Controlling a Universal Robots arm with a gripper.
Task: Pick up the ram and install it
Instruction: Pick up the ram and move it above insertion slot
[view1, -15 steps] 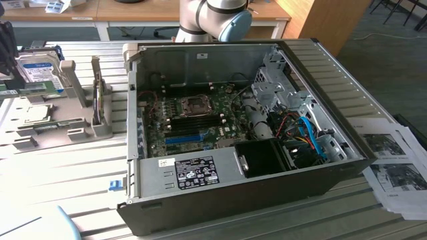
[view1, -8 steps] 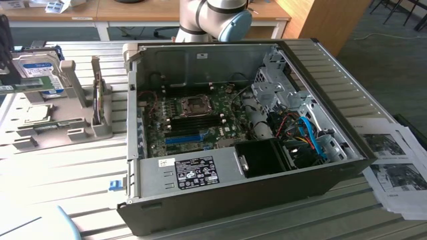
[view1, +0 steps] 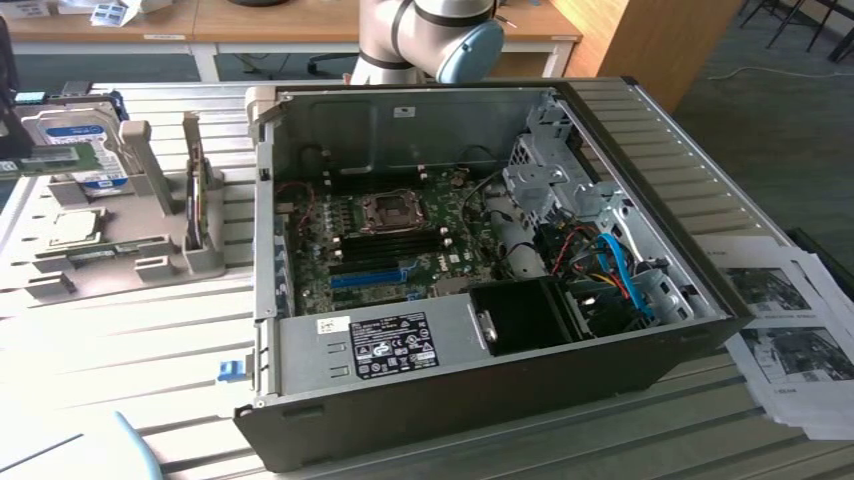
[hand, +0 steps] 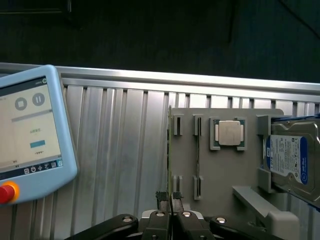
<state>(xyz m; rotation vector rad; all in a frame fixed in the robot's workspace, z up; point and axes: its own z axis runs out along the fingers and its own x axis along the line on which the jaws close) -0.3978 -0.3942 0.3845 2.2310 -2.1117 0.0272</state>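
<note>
- Overhead, the gripper (hand: 169, 197) has its fingers closed on a ram stick, over the table (hand: 115, 150) beside the grey holder (hand: 225, 175).
- Another ram (hand: 198, 155) stick sits on edge in the holder's clips, just beside a processor chip (hand: 229, 133).
- A hard drive (hand: 292, 160) stands beyond the chip.
- The open computer case (view1: 467, 410) lies at the exterior view's right.
</note>
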